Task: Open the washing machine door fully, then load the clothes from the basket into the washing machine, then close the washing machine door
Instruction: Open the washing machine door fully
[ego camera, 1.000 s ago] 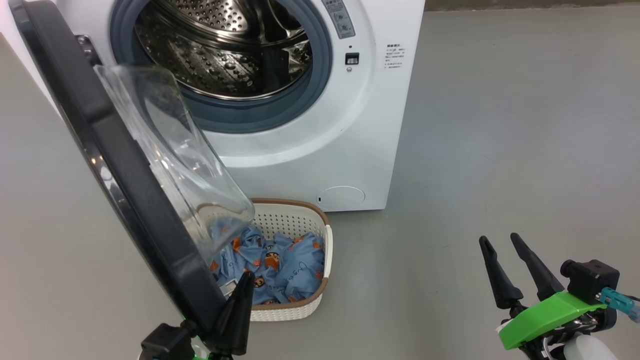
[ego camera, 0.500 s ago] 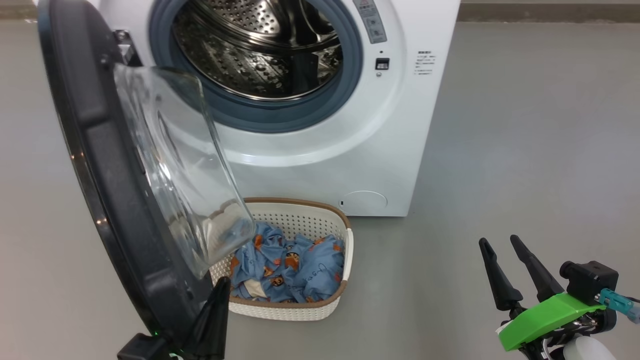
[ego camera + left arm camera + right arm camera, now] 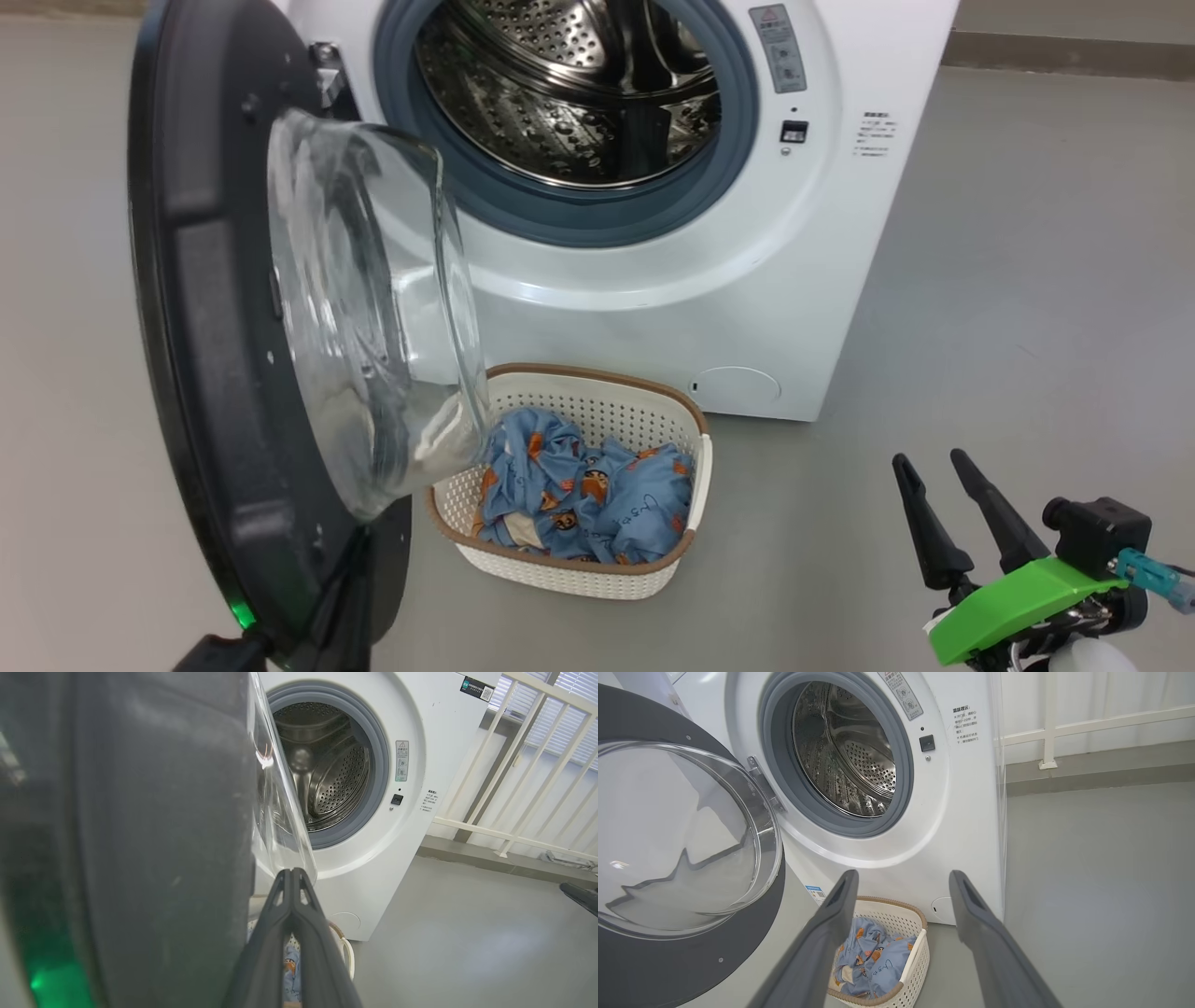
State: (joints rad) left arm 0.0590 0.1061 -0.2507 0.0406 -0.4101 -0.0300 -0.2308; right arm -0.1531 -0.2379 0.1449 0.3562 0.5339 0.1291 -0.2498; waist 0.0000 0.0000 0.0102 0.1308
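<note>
Grey floor [image 3: 1027,280] was seen underneath, with a white railing [image 3: 1049,718] behind. The left gripper [image 3: 292,877] was found with its jaws pressed together on nothing. The washing machine door [image 3: 140,835], swung wide, was seen close to their left, its glass bowl just past the tips. The right gripper [image 3: 903,877] was held with its jaws spread and empty. Beyond them the washing machine [image 3: 971,835] was seen with its drum exposed. Lower between them, the basket [image 3: 917,970] was seen with the clothes [image 3: 873,956] piled inside.
</note>
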